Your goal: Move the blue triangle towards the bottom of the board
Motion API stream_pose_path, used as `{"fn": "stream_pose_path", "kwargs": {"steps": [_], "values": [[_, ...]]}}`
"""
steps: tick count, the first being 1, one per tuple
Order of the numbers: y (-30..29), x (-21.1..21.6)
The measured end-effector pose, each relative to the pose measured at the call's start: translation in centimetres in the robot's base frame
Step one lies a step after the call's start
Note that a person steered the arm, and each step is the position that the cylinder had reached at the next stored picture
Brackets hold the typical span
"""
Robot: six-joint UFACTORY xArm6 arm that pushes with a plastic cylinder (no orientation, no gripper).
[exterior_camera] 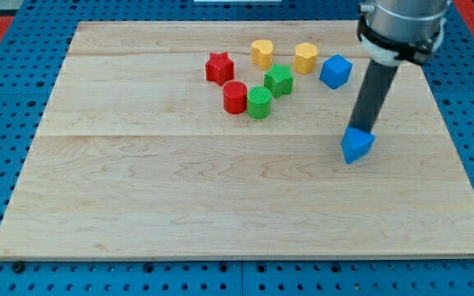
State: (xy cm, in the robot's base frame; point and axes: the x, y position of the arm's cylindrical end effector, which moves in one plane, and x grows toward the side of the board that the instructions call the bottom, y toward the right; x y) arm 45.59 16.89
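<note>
The blue triangle (357, 145) is sitting right of the desk's (138, 205) middle, roughly halfway down. My tip (361, 129) is touching its top edge; there is no hand. Most of the push toward the bottom seems left.

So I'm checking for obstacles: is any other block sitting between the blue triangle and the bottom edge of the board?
No: below the blue triangle only bare board shows, and my tip rests at its top side.
</note>
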Motion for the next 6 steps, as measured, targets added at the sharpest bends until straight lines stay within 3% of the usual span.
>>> {"fn": "stream_pose_path", "kwargs": {"steps": [1,2,4,6], "values": [[0.3,5.1],[0.0,3.3],[-1.3,5.3],[-0.7,4.1]]}}
